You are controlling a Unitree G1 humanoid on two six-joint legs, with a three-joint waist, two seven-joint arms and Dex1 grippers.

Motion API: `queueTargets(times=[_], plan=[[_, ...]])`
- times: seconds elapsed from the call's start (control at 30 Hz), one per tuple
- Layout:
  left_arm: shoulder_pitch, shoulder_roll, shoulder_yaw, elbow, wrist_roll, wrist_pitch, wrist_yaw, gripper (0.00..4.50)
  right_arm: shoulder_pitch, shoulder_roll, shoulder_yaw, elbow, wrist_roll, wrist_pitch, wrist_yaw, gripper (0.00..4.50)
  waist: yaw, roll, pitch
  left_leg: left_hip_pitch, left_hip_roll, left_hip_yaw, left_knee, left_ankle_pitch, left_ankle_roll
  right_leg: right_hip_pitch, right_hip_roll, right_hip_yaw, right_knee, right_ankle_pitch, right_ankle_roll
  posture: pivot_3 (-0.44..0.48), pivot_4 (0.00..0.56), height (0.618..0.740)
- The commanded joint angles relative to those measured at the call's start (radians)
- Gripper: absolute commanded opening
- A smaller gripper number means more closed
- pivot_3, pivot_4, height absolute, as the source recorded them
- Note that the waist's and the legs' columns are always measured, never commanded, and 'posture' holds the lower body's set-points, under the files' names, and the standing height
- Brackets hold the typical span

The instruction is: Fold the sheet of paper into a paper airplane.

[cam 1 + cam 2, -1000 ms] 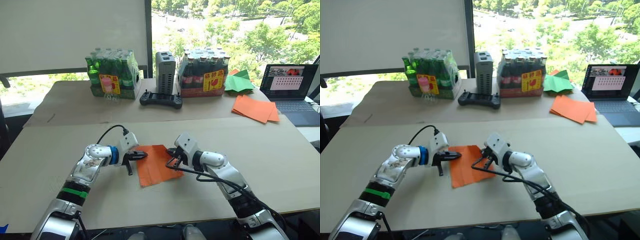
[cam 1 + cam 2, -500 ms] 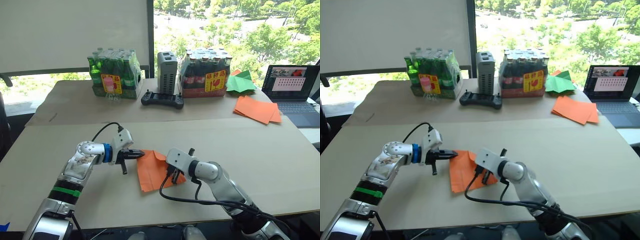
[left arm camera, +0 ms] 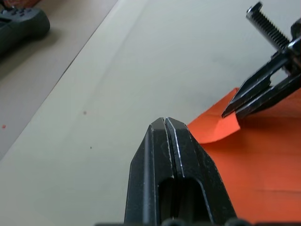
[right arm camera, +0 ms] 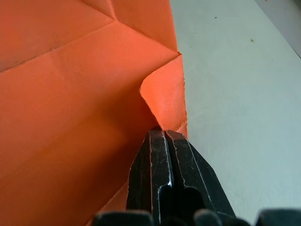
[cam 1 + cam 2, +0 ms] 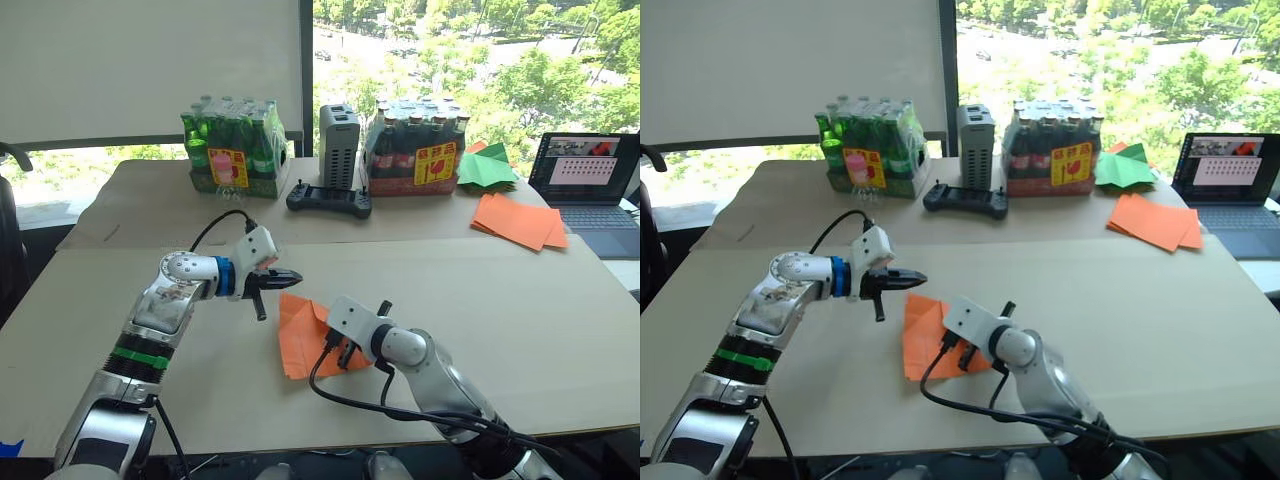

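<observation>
Right gripper (image 5: 345,352), fingers closed together, pinches the far edge of the sheet of paper (image 5: 305,338); the right wrist view shows a small corner flap of the orange sheet curled up just ahead of the fingertips, with bare table beyond that edge. Left gripper (image 5: 291,276), fingers pressed together on nothing, hangs above the table just beyond the sheet's far left corner, clear of the paper. Table (image 5: 560,320): broad bare surface lies open to the left, the right and the near side of the sheet; the far half carries the other items, well apart from the work area. Laptop (image 5: 585,180) sits at the far right edge. Two shrink-wrapped packs of bottles (image 5: 235,150) stand at the far side with a grey box (image 5: 338,132) between them and a black handheld controller (image 5: 329,199) in front. Stack of flat orange sheets (image 5: 518,220) and green paper pieces (image 5: 486,167) lie at the far right.

Compared with half a second earlier, the left gripper has lifted off the sheet's corner and risen, and the sheet's left part now stands raised along a crease. The left wrist view adds the right gripper's tips gripping a folded tab at the paper's edge.
</observation>
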Motion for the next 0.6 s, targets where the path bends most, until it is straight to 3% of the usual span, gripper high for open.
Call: queueTargets(times=[0.03,0.17,0.33,0.6], plan=[[-0.045,-0.029,-0.039,-0.010,0.024,-0.016,0.010,0.00,0.002,0.001,0.023,-0.004,0.000,0.023,0.009,0.06,-0.001,0.000,0.000,0.000,0.000,0.000,0.000,0.000,0.000,0.000,0.000,0.000,0.000,0.000,0.000,0.000,0.150,0.699],[-0.075,-0.090,-0.087,0.059,0.072,-0.042,0.045,0.00,0.000,-0.004,0.023,0.001,0.000,0.017,0.011,0.06,0.000,0.000,0.000,0.000,0.000,0.000,0.000,0.000,-0.001,0.001,0.000,0.000,0.000,0.000,0.000,0.000,0.150,0.699],[-0.043,-0.102,-0.130,0.181,0.145,-0.110,0.076,0.00,-0.001,0.002,0.024,0.001,0.003,0.021,0.008,0.06,-0.004,0.000,0.000,0.001,0.000,0.001,-0.001,0.002,-0.004,0.000,0.001,0.000,0.000,0.000,0.000,0.000,0.150,0.699],[-0.082,-0.154,-0.135,0.350,0.200,-0.197,0.117,0.00,-0.005,-0.007,0.032,-0.002,-0.007,0.012,0.010,0.06,0.001,0.000,0.000,0.000,0.000,0.001,0.000,0.002,-0.003,0.000,0.000,0.000,0.000,0.000,0.000,0.000,0.150,0.699]])
